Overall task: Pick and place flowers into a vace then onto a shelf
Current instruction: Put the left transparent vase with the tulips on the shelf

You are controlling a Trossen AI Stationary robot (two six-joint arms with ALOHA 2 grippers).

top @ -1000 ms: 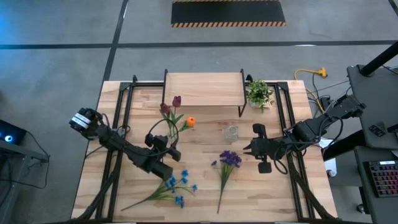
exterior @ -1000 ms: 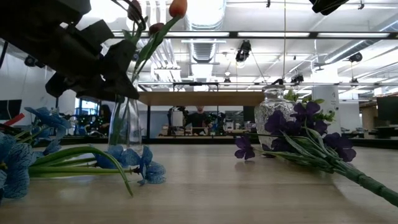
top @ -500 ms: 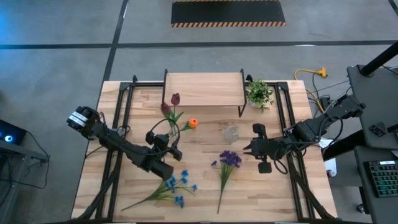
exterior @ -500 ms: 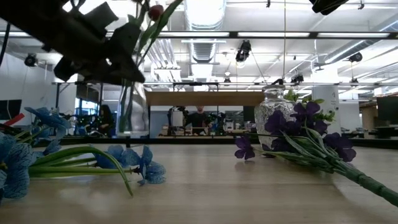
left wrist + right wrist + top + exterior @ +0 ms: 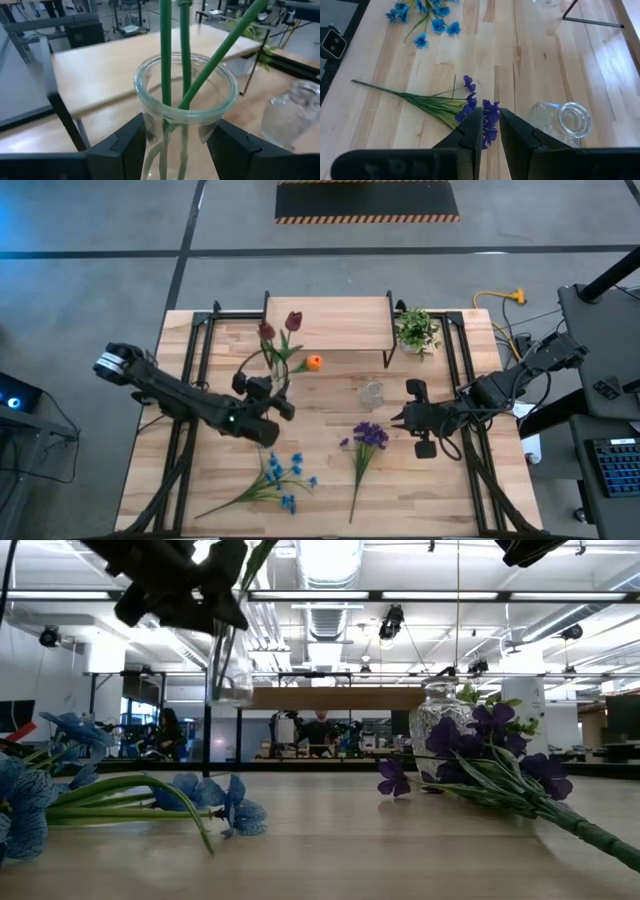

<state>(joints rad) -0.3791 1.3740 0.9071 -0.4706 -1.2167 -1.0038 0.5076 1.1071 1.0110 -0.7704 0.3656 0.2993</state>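
My left gripper is shut on a clear glass vase that holds two dark red tulips and an orange bud; three green stems stand in its mouth. The vase hangs in the air in front of the shelf. My right gripper waits shut over the table's right half, above the purple bunch. The purple bunch and the blue spray lie flat on the table. My left gripper pinches the vase's neck just under the rim, one finger on each side. The fingers come in about level, from the table's near left. The vase is lifted clear of the table and nearly upright, its base high above the tabletop.
A second, patterned glass jar stands on the table between the two grippers, near the shelf's right leg. A small potted plant sits right of the shelf. Black rails run along both table sides.
My left gripper has risen and moved toward the table's far edge, nearer the shelf, carrying the vase. The vase, low over the table a second ago, now hangs well above it, and the blooms reach over the shelf's front edge.
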